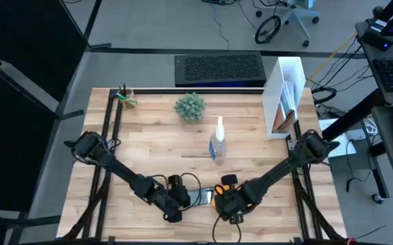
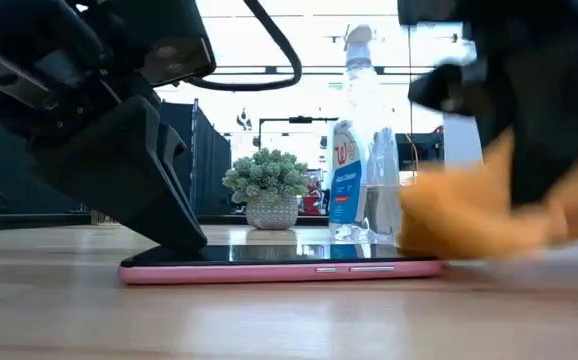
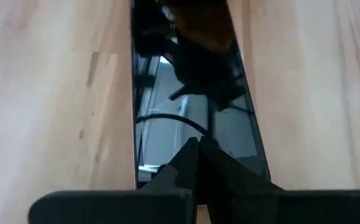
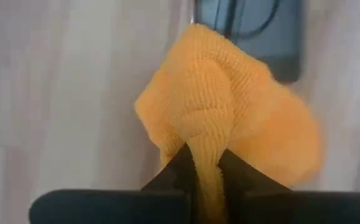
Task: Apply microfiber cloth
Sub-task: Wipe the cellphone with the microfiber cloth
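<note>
- The right gripper's (image 4: 206, 163) two dark fingers (image 4: 177, 171) are seen clenched on a fold of the soft bright orange microfiber cloth (image 4: 230, 115), which bulges out beyond the tips in a bunched wad
- The wad is held low at one end of the flat black smartphone in a pink case (image 2: 281, 264); in the low view the cloth (image 2: 469, 215) hangs at the phone's edge, and whether it presses on the glass cannot be told
- The left gripper's (image 3: 200, 149) fingers (image 3: 183, 163) are drawn together, nothing between them, and the tips are planted on the dark screen (image 3: 192, 130) at the phone's opposite end, apparently pinning it down
- In the high view both grippers meet at the near middle of the light wooden tabletop (image 1: 156, 146), the left (image 1: 176, 197) beside the right (image 1: 229, 201), with the phone between them
- The clear spray bottle with a blue label (image 1: 217, 141) and the small green potted plant (image 1: 190, 107) stand well apart, farther back
- The step in hand is judged to be the bringing of the cloth onto the screen, wiping barely begun if at all
- The next move calls for the wad to be pressed flat and drawn along the glass toward the left fingers, with the phone kept steady and the grip kept tight
</note>
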`<act>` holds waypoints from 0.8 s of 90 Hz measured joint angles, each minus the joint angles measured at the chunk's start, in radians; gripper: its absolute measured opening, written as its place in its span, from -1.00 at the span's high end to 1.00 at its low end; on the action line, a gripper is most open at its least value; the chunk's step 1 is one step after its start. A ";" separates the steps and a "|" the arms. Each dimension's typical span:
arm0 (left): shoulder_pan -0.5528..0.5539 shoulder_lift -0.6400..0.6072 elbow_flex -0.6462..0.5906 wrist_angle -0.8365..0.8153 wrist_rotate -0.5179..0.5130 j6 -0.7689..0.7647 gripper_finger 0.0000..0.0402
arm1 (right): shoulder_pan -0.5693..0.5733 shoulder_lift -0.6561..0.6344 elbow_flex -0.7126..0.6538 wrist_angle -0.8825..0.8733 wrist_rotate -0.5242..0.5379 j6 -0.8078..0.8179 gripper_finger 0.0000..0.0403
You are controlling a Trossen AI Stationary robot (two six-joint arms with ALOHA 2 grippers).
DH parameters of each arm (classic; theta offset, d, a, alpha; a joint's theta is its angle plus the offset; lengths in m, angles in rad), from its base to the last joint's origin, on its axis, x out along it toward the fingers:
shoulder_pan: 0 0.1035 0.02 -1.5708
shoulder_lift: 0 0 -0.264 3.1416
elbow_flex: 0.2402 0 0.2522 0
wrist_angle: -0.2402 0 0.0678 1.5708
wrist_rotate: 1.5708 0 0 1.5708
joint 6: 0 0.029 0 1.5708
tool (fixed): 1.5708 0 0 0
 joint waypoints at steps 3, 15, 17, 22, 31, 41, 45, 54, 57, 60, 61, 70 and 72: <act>0.000 -0.018 0.005 -0.018 0.010 0.017 1.00 | 0.011 -0.001 0.000 0.020 0.010 0.015 0.96; -0.002 -0.132 0.053 -0.059 -0.056 0.066 1.00 | 0.044 0.022 -0.024 0.154 0.045 0.038 0.96; -0.001 -0.150 0.057 -0.080 -0.077 0.064 1.00 | 0.045 0.029 -0.029 0.178 0.049 0.038 0.96; -0.001 -0.181 0.056 -0.158 -0.119 0.059 1.00 | 0.044 0.054 -0.039 0.219 0.056 0.045 0.96; 0.008 -0.180 0.050 -0.301 -0.138 0.009 1.00 | 0.033 0.104 -0.045 0.223 0.079 0.068 0.96; 0.025 -0.165 0.016 -0.321 -0.120 -0.068 1.00 | 0.024 0.131 -0.040 0.221 0.086 0.075 0.96; 0.027 -0.143 -0.004 -0.324 -0.098 -0.089 1.00 | 0.023 0.133 -0.039 0.218 0.089 0.074 0.96; 0.030 -0.087 -0.031 -0.251 -0.039 -0.096 1.00 | 0.021 0.133 -0.039 0.210 0.132 0.059 0.96; 0.029 -0.077 -0.034 -0.205 -0.019 -0.096 1.00 | 0.020 0.131 -0.039 0.200 0.154 0.052 0.96; 0.029 -0.062 -0.037 -0.163 -0.001 -0.095 1.00 | 0.019 0.131 -0.041 0.189 0.171 0.039 0.96; 0.029 -0.056 -0.037 -0.148 0.002 -0.095 1.00 | 0.018 0.131 -0.041 0.187 0.175 0.034 0.96; 0.029 0.006 -0.040 -0.009 0.037 -0.064 1.00 | 0.013 0.130 -0.041 0.173 0.191 -0.010 0.96; 0.030 0.018 -0.040 0.019 0.046 -0.058 1.00 | 0.011 0.130 -0.041 0.169 0.191 -0.016 0.96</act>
